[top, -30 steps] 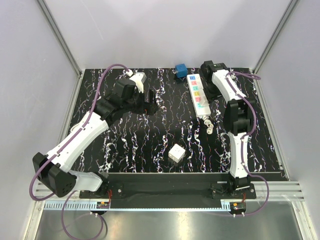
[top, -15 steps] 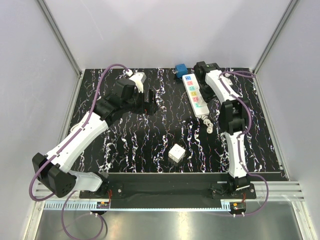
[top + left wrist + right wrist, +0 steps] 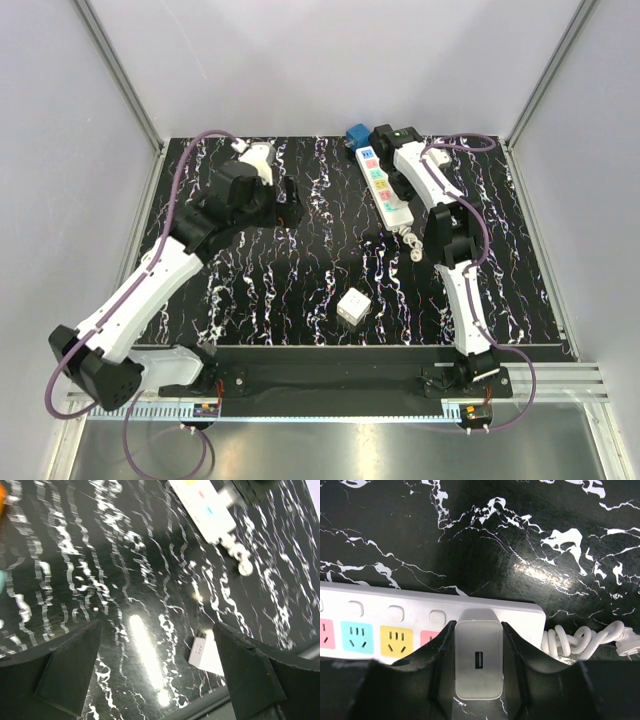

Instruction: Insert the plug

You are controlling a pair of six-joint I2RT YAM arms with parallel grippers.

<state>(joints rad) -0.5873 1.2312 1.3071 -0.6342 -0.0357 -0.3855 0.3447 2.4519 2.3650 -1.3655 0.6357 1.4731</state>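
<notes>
A white USB charger plug [image 3: 476, 665] sits between the fingers of my right gripper [image 3: 477, 625], which is shut on it. The plug's far end meets the top of the white power strip [image 3: 395, 615] at its cord end, just right of the pink socket [image 3: 429, 637]. Its prongs are hidden. From above, the strip [image 3: 380, 182] lies at the back right, with the right arm's wrist over it and the plug's end showing. My left gripper [image 3: 156, 627] hangs open above the table with nothing in it, at the back left [image 3: 288, 205].
The strip's coiled white cord [image 3: 580, 640] lies off its near end [image 3: 415, 245]. A white cube adapter [image 3: 352, 307] sits near the front edge and also shows in the left wrist view [image 3: 207, 655]. A blue block [image 3: 355, 135] rests behind the strip.
The right arm has shifted left with the plug, and the power strip has slid and turned left with it. The left arm has drawn back a little to the left.
</notes>
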